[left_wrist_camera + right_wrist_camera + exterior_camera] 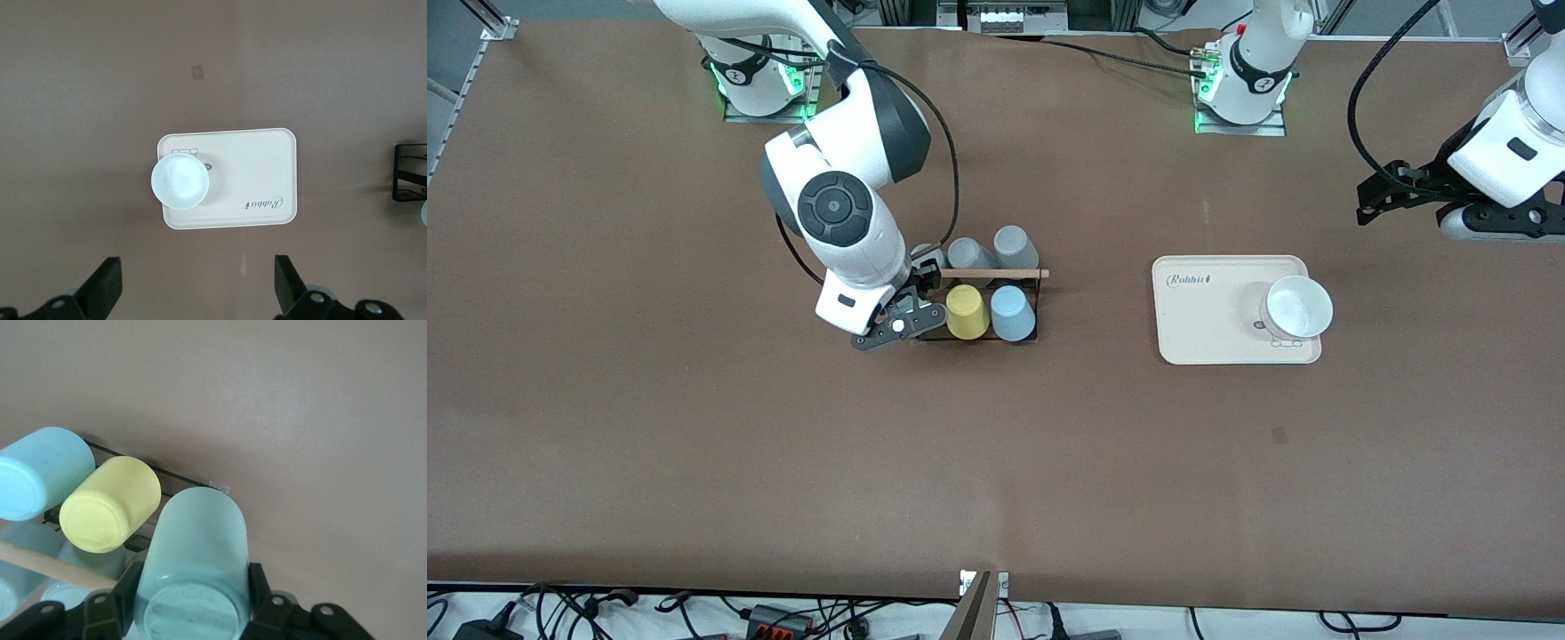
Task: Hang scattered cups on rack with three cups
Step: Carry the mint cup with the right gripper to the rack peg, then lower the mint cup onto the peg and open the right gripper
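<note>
your right claw is clenched on the pale mint green plastic cup at the black wire rack; next, seat it on a peg. your left claw waits released above the table.

Count on the brown worktop:

- one black wire rack with a light wooden rod
- one beige rectangular tray
- one white bowl

Small tapered plastic cups, six:

- three grey
- one yellow
- one light blue
- one pale mint green
</note>
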You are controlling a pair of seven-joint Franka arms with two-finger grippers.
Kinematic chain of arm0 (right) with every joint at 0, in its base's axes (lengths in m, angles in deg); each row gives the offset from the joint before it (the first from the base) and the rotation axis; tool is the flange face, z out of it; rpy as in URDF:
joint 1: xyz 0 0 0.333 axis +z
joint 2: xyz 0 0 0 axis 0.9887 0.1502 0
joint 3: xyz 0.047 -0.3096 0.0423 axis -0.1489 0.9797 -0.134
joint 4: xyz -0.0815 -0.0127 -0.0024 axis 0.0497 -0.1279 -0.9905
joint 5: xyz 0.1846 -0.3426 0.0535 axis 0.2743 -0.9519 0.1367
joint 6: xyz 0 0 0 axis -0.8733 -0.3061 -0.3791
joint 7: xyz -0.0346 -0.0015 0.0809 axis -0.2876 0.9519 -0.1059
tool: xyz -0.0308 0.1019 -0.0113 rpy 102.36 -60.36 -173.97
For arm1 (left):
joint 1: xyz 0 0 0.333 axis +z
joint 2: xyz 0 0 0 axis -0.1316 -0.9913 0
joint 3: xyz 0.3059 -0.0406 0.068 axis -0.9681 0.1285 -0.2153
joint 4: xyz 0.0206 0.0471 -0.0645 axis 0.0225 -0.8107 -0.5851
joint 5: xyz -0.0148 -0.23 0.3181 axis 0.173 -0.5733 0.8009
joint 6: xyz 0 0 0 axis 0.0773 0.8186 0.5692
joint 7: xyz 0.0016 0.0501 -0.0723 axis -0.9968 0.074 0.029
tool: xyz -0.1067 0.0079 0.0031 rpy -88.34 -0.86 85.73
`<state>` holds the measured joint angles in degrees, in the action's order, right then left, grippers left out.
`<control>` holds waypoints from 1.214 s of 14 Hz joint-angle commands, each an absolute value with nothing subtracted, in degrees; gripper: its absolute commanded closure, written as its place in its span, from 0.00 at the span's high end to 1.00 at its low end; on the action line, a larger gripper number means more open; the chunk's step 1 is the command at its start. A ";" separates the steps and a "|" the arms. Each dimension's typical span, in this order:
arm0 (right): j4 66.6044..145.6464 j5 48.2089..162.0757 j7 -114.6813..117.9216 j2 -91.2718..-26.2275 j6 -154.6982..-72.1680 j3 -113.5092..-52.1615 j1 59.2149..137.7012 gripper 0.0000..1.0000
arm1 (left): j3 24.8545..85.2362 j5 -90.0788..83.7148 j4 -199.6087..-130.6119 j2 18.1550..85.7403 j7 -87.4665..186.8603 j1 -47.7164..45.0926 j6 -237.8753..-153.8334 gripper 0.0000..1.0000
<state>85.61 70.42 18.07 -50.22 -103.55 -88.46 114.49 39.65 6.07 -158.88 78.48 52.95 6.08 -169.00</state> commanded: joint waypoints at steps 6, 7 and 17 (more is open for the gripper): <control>83.66 69.88 20.28 -48.46 -102.41 -88.20 116.25 0.20 | 39.62 5.81 -159.00 78.71 53.86 6.16 -168.87 1.00; 83.66 69.88 20.28 -48.46 -102.32 -88.20 116.17 0.20 | 39.62 5.81 -158.91 78.71 53.86 6.16 -168.87 1.00; 83.57 70.32 20.80 -45.57 -103.28 -88.20 116.16 0.20 | 39.36 5.81 -158.91 78.71 53.95 6.16 -168.78 1.00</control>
<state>85.56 70.42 19.61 -46.83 -103.59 -88.39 115.80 39.40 6.07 -158.88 78.48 52.96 6.09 -169.00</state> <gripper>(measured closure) 0.326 0.000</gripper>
